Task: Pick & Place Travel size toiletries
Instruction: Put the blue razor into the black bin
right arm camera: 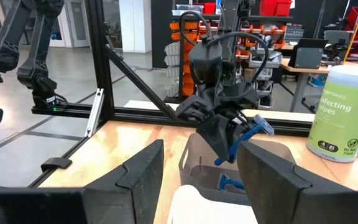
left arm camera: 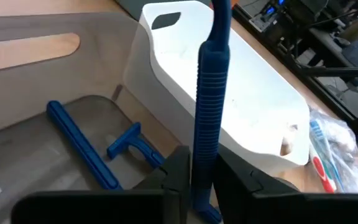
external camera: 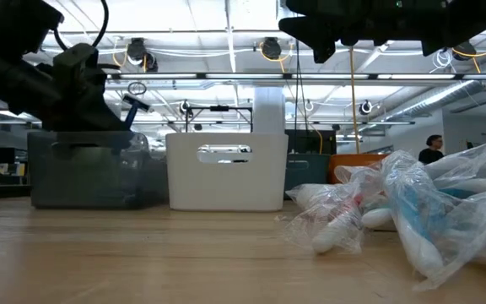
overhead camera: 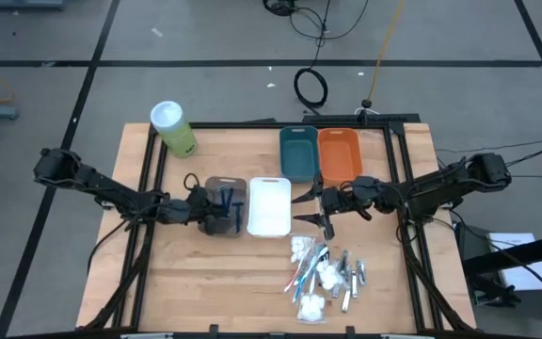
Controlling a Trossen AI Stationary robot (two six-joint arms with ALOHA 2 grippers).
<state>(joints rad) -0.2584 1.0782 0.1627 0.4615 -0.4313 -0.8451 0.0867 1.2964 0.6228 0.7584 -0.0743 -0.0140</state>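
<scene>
My left gripper (overhead camera: 216, 205) hangs over the translucent brown bin (overhead camera: 224, 218), shut on a dark blue razor (left arm camera: 211, 93) whose head (right arm camera: 263, 127) points up. Two more blue razors (left arm camera: 82, 146) lie on the bin's floor. The other travel size toiletries (overhead camera: 327, 275) are wrapped toothbrushes, white packets and small silvery tubes, and they lie in a heap on the table near the front edge. My right gripper (overhead camera: 310, 207) hovers open just right of the white bin (overhead camera: 269, 205), with nothing between its fingers. My left gripper pinches the razor's ribbed handle (left arm camera: 205, 163) between its two fingers, toward the tail end, which sticks out below them. The fingers come from the table's left, slanting down, and lie across the handle. The razor is tilted, head up, clear of the bin's floor.
A teal bin (overhead camera: 297, 153) and an orange bin (overhead camera: 339, 153) stand side by side at the back. A green canister with a white lid (overhead camera: 172, 127) stands at the back left. Bare wood lies in front of the brown and white bins.
</scene>
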